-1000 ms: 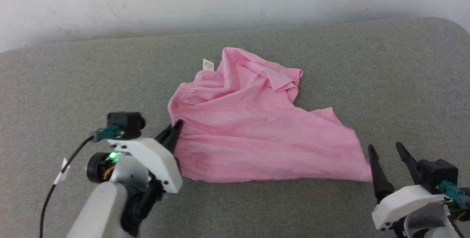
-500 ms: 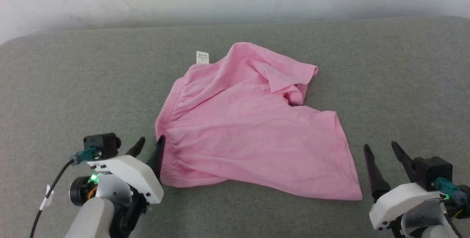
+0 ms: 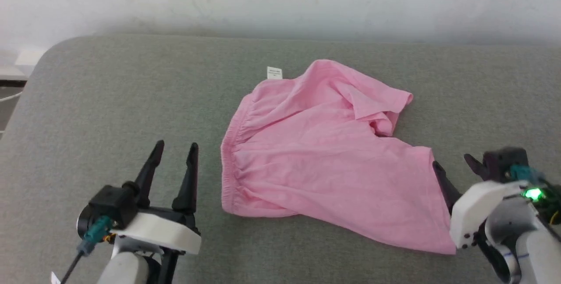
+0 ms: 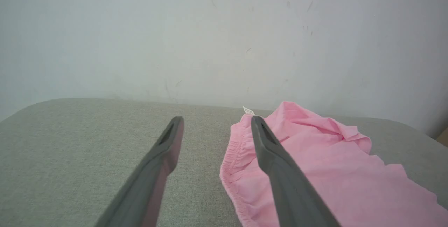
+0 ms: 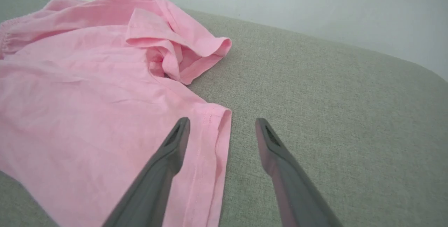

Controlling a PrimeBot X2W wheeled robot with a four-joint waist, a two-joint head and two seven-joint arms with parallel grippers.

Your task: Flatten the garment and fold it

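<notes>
**First voice:** What lies there?

**Second voice:** Light pink shorts [image 3: 324, 161] of thin, creased fabric, spread on a grey woven padded surface [image 3: 109, 100]. The gathered elastic waistband [image 3: 228, 165] faces left. A small white label [image 3: 274, 72] sits at the far edge, and one leg is crumpled.

**First voice:** And the grippers?

**Second voice:** The left gripper [image 3: 176, 144] has its dark fingers spread wide, empty, near the waistband. The right gripper [image 3: 451, 161] is equally wide and empty, at the near leg's hem [image 5: 224, 139].

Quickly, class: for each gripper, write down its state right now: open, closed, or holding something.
Left gripper: open, holding nothing, beside the garment.
Right gripper: open, holding nothing, one finger over the garment's hem.
</notes>
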